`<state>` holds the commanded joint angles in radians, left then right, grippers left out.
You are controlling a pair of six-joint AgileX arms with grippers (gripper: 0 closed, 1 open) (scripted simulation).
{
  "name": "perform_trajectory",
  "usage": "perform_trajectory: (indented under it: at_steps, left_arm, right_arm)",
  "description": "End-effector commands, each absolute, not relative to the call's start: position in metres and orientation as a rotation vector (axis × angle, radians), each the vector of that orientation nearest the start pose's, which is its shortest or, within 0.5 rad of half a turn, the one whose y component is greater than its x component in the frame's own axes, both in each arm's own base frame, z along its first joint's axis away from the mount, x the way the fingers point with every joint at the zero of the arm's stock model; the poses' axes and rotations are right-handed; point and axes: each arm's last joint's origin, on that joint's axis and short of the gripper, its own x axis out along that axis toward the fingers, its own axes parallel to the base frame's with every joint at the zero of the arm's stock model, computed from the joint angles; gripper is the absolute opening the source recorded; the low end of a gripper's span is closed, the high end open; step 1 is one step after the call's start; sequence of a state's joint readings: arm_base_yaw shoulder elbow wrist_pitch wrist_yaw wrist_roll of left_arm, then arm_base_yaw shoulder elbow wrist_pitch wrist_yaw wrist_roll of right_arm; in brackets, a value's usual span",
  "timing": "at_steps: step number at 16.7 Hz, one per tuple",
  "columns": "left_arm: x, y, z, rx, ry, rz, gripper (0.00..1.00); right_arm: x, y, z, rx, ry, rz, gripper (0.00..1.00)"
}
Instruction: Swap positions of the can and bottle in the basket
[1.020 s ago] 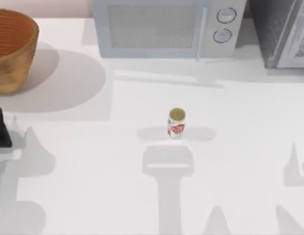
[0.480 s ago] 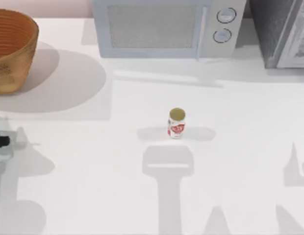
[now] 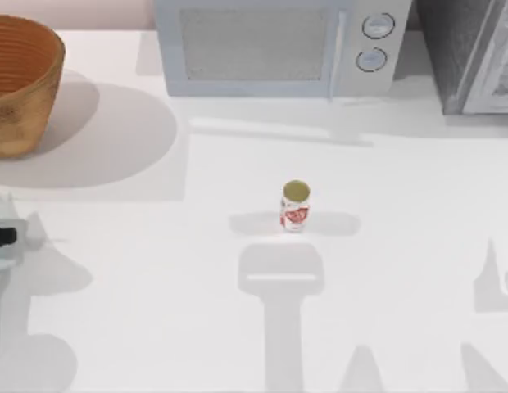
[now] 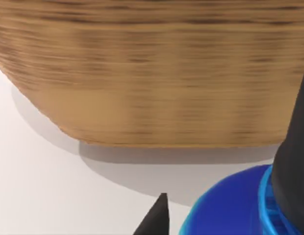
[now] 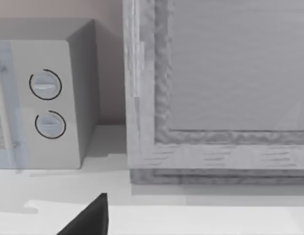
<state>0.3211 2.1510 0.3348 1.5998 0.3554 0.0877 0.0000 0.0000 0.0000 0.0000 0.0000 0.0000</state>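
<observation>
A small cylindrical can point(image 3: 295, 205) stands upright mid-worktop point(image 3: 156, 270). The ribbed wicker basket point(image 3: 20, 82) sits at ten o'clock. The left claw point(image 4: 230, 215) grips a glossy blue rounded bottle point(image 4: 230, 210) beside it.

Bright, even light — soft grey shadows on the table point(image 3: 156, 270) — the basket point(image 4: 152, 73) looks streaky.

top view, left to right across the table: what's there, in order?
left gripper at the left edge → basket → can → microwave dials → grey cabinet at the right edge.
</observation>
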Motion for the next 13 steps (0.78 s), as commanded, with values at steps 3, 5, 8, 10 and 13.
perform_trajectory:
  at_steps: [3,5,8,10,13]
  left_arm:
    - [0.252,0.074,0.047,0.004,0.199,-0.02,0.0]
    - [0.252,0.074,0.047,0.005,0.2,-0.018,0.0]
    - [0.255,0.084,0.047,0.027,0.207,0.009,0.0]
    - [0.26,0.103,0.046,0.064,0.229,0.056,0.0]
    - [0.273,0.147,0.043,0.125,0.297,0.117,0.0]
  right_arm:
    - [0.106,-0.001,0.16,0.0,0.0,0.0,1.0]
    - [0.106,-0.001,0.16,0.0,0.0,0.0,1.0]
    - [0.106,-0.001,0.16,0.0,0.0,0.0,1.0]
    - [0.106,-0.001,0.16,0.0,0.0,0.0,1.0]
    - [0.106,-0.001,0.16,0.0,0.0,0.0,1.0]
